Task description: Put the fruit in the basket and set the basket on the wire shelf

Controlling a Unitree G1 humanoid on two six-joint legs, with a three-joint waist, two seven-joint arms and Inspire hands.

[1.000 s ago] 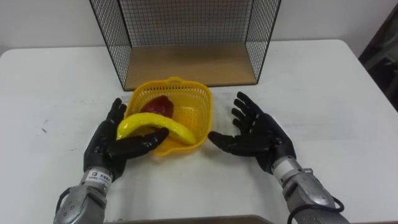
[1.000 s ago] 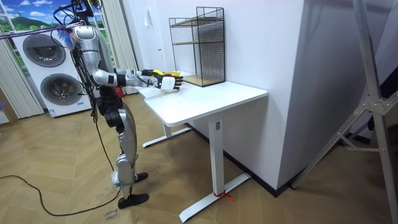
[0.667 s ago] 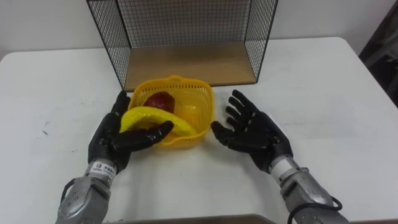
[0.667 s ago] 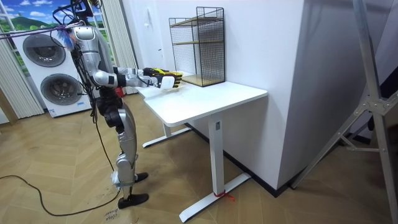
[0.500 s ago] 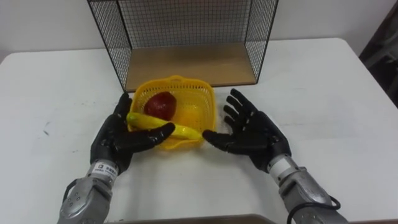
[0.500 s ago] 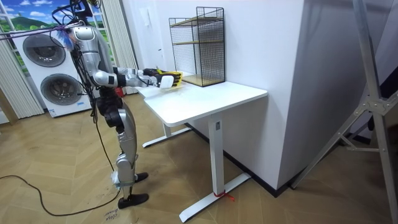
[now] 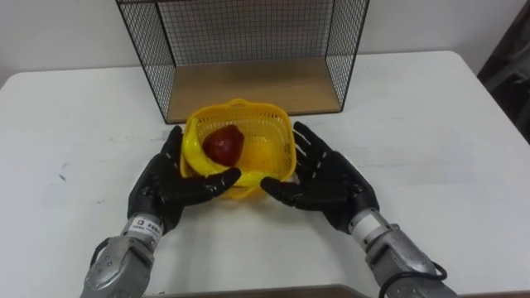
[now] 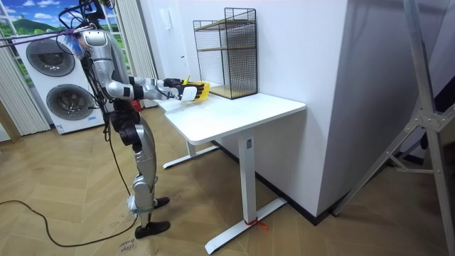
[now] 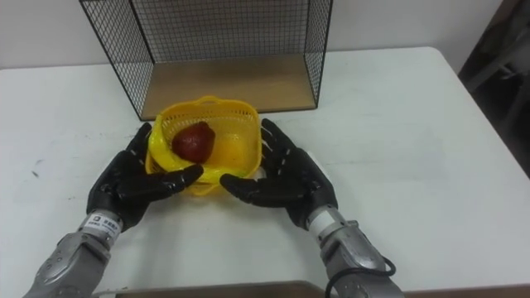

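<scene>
Yellow basket point(image 7: 281, 142) w/ red fruit point(image 7: 222, 145); black wire shelf point(image 7: 248, 50), white table point(image 7: 431, 124).

Wire shelf point(image 7: 248, 87) front open beyond basket point(image 7: 238, 105); mesh sides, back closed.

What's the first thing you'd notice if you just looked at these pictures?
The bright yellow basket in the middle of the white table, with a dark red fruit inside. The black left robot hand and right robot hand are cupped around its two sides, and the wire shelf stands just behind it.
</scene>
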